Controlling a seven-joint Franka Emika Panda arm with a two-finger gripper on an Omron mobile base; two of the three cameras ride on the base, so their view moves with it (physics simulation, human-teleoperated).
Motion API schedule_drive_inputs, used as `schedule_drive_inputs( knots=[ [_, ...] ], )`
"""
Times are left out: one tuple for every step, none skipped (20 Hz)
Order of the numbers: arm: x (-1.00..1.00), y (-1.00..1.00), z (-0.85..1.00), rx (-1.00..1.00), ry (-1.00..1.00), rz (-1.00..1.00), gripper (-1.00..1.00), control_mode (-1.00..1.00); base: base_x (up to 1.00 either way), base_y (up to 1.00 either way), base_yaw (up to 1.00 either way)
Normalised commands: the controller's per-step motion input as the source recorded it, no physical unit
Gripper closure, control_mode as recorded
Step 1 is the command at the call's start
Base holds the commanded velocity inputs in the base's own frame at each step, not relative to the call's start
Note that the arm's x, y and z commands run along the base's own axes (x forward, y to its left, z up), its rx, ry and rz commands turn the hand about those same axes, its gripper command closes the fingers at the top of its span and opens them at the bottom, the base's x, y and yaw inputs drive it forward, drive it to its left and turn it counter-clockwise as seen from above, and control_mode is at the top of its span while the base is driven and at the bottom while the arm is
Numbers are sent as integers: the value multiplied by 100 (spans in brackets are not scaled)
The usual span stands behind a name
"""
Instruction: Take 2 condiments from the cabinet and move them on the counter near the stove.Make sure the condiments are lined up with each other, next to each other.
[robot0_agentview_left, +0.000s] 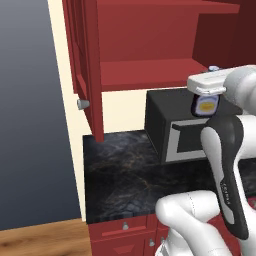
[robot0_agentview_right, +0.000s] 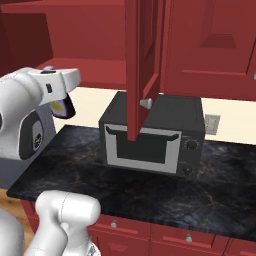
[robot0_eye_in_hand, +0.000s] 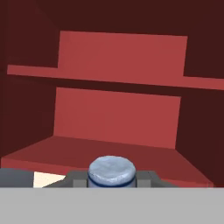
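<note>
End effector (robot0_agentview_left: 207, 103): clenched on the dark purple bottle, held up in front of the open cabinet, above the bench and in front of the microwave's top edge in the left base view.
Dark purple bottle (robot0_agentview_left: 206, 105): yellow label facing the left base camera, pale bluish cap (robot0_eye_in_hand: 111, 171) toward the cabinet; in the hand view the cap sits between the two dark fingertips (robot0_eye_in_hand: 75, 180). In the right base view the bottle (robot0_agentview_right: 63, 106) hangs under the white hand, tilted, clear of the bench.
Cabinet (robot0_agentview_left: 150, 50): dark red wall unit, door (robot0_agentview_left: 85, 65) swung open with a round silver knob (robot0_agentview_left: 82, 104); the red inner shelf (robot0_eye_in_hand: 105, 151) lies just beyond the cap in the hand view, with an upper shelf above it.
Bench (robot0_agentview_left: 125, 180): black stone with faint brown veining, on red base cabinets with small knobs.
Microwave (robot0_agentview_right: 152, 135): black box with a pale-framed door, standing on the bench below the cabinet, against the cream wall.
Other door (robot0_agentview_right: 142, 65): open edge-on in the right base view, hanging in front of the microwave.
</note>
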Motion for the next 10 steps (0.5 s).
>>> schedule_drive_inputs(
  knots=[
    [-74, 0, 0, 0, 0, -3, 100, -100, 0, 0, 0],
    [-66, 0, 0, 0, 3, 0, 100, -100, 0, 0, 0],
    [-65, 0, 0, 0, 2, 0, 100, -100, 0, 0, 0],
    [-60, 0, 0, 0, 2, 0, 100, -100, 0, 0, 0],
    [-54, 0, 0, 0, 1, 0, 100, -100, 0, 0, 0],
    [-52, 0, 0, 0, 1, 0, 100, -100, 0, 0, 0],
    [-54, -1, 0, 0, 1, 0, 100, -100, 0, 0, 0],
    [-54, -3, -1, 0, 0, 0, 100, -100, 0, 0, 0],
    [-52, -3, -2, 0, 0, 0, 100, -100, 0, 0, 0],
    [-49, -3, -4, 0, 0, 0, 100, -100, 0, 0, 0]
  ],
)
